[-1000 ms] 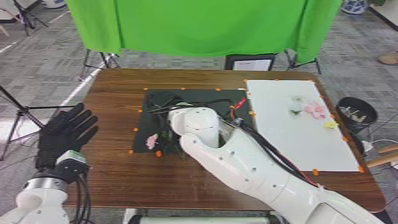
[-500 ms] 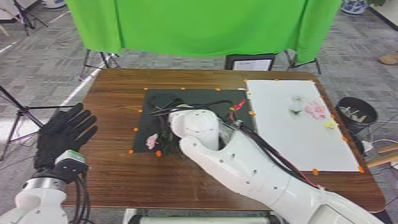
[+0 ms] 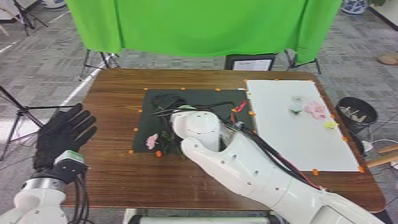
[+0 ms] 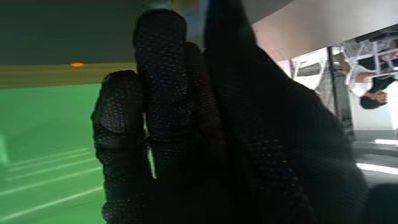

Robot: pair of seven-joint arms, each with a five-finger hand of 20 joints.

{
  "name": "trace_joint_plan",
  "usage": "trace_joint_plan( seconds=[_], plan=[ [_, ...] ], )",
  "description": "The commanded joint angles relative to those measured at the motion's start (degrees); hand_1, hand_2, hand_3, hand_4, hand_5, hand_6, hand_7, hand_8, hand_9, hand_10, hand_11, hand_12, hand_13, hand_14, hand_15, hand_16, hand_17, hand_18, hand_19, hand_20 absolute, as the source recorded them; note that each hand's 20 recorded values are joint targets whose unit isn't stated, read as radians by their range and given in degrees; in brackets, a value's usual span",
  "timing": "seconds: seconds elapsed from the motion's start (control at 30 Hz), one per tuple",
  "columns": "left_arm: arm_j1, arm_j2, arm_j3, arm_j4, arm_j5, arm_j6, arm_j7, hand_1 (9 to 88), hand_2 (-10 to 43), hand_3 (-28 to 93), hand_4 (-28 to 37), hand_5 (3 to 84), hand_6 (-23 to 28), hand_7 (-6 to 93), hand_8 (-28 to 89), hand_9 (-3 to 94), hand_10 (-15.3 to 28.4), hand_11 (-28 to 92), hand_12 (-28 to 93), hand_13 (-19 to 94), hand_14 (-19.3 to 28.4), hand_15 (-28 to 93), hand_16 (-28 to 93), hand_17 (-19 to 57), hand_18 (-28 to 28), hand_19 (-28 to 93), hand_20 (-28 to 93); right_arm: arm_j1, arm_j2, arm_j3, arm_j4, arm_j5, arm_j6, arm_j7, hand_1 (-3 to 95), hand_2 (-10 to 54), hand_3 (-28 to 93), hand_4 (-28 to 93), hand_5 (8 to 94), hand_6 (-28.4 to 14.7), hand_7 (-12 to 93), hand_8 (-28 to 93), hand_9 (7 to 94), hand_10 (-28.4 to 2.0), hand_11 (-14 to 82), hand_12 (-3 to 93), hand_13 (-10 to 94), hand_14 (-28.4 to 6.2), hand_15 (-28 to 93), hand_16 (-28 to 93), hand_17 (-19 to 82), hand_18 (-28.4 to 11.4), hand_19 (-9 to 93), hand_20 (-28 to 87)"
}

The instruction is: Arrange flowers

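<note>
In the head view, my right hand (image 3: pixel 166 101) is over the far left part of the black mat (image 3: pixel 206 95), its dark glove hard to separate from the mat. The right wrist view has this hand (image 4: pixel 169 110) with long, fairly straight fingers; a small coloured patch lies beyond their tips, too unclear to name. A pink flower (image 3: pixel 152 141) lies on the mat's left side, and a red tag on my arm's cables shows near its right edge. On the white board (image 3: pixel 275 130) lie a pale flower (image 3: pixel 296 106), a pink flower (image 3: pixel 315 109) and a yellow flower (image 3: pixel 330 124). My left hand (image 3: pixel 60 132) rests open left of the table.
The brown table (image 3: pixel 111 185) carries small orange markers round mat and board. My right forearm crosses the mat's near right part, with loose cables alongside. A black bin (image 3: pixel 357 107) stands off the right edge; a green cloth (image 3: pixel 209 30) hangs behind the table.
My right wrist has shifted slightly right and toward the near edge, and more of the black glove shows past it. The left hand and the flowers have stayed put.
</note>
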State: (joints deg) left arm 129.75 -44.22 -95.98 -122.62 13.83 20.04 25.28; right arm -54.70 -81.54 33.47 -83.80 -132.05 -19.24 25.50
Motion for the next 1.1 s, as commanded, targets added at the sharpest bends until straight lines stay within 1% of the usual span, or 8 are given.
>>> trace_joint_plan(
  seconds=[0.03,0.2,0.33,0.37,0.43,0.5,0.77,1.1],
  plan=[
    [0.6,-0.52,-0.35,-0.18,0.29,-0.27,-0.41,29.6,9.9,75,-25.7,40.9,10.5,14.3,-9,34.1,16.9,22,13,23,16.8,37,-6,-8.2,16.8,39,10,1.0,0.7,-0.8,-0.5,0.2,3.5,1.1,81.9,-9.5,-11,-9,63.9,1.1,32,-7,67.2,-10.3,23.3,24.5,68,-6.3,55,30,34,-15.2,79,43],
    [0.7,-0.57,-0.21,-0.20,-0.17,-0.15,-0.02,29.6,9.9,75,-25.7,40.9,10.6,14.3,-9,34.1,16.9,22,13,23,16.8,37,-6,-8.3,16.8,39,10,0.1,0.2,1.3,-1.0,0.0,-1.4,-0.2,79.7,-9.5,-12,-8,63.5,1.1,25,-11,67.1,-10.3,21.4,23.4,68,-6.8,54,30,35,-15.5,79,45],
    [1.1,-1.16,-0.28,-0.16,-0.28,-0.40,0.10,29.2,10.3,75,-25.8,41.0,10.5,14.3,-9,34.2,16.9,22,13,23,16.7,37,-6,-8.3,16.8,39,10,0.1,1.7,2.1,-1.7,1.1,1.4,2.0,74.2,-9.5,-7,-9,60.1,-0.3,18,-11,64.4,-11.7,15.1,19.3,68,-7.4,52,28,36,-17.2,79,42],
    [1.1,-1.16,-0.30,-0.08,-0.42,-0.36,0.23,29.1,10.4,75,-25.8,41.0,10.5,14.4,-9,34.2,16.9,22,13,23,16.7,37,-6,-8.3,16.8,39,10,0.4,2.4,1.9,-1.6,0.8,3.0,2.5,71.0,-9.5,5,-15,60.0,-0.6,19,-12,64.2,-12.1,15.8,18.2,69,-7.7,52,26,37,-18.4,80,40],
    [1.5,-1.00,-0.55,-0.04,-0.56,-0.38,0.54,29.1,10.6,75,-25.9,41.0,10.5,14.3,-9,34.1,16.9,22,13,23,16.7,37,-6,-8.3,16.8,39,10,1.0,3.3,2.3,-0.9,1.1,4.9,4.0,50.2,-9.5,61,-27,60.0,-1.2,21,-14,64.3,-12.8,17.0,16.6,71,-8.4,52,25,39,-20.6,83,34],
    [1.8,-0.99,-0.90,-0.19,-0.64,-0.31,0.52,29.1,10.7,75,-26.0,41.0,10.5,14.3,-9,34.2,16.9,22,13,23,16.8,37,-6,-8.3,16.8,39,10,1.3,4.0,3.3,-0.6,2.9,4.4,5.3,48.7,-9.5,72,-28,61.8,-1.2,22,-12,66.4,-12.5,18.5,17.1,72,-8.4,53,26,39,-20.9,84,34],
    [1.0,-1.13,-0.14,0.44,-0.80,-1.11,-0.09,28.9,10.8,75,-26.2,41.0,10.5,14.1,-9,34.2,16.9,22,13,23,16.8,37,-6,-8.3,16.8,39,10,1.3,5.7,4.3,1.4,1.6,4.7,6.3,50.8,-9.5,76,-28,62.9,-1.4,23,-7,68.5,-12.2,19.0,18.6,73,-8.1,53,32,40,-21.2,86,34],
    [0.1,-1.09,0.22,0.49,-0.45,-1.19,-0.36,28.9,10.9,75,-26.4,41.0,10.5,14.2,-9,34.1,16.9,22,13,22,16.8,37,-6,-8.3,16.8,39,10,0.6,4.7,2.2,3.0,-0.3,2.4,3.6,58.2,-9.5,67,-28,71.9,0.7,30,-3,82.1,-8.6,7.4,35.2,75,-7.2,51,36,40,-21.2,86,35]
  ],
)
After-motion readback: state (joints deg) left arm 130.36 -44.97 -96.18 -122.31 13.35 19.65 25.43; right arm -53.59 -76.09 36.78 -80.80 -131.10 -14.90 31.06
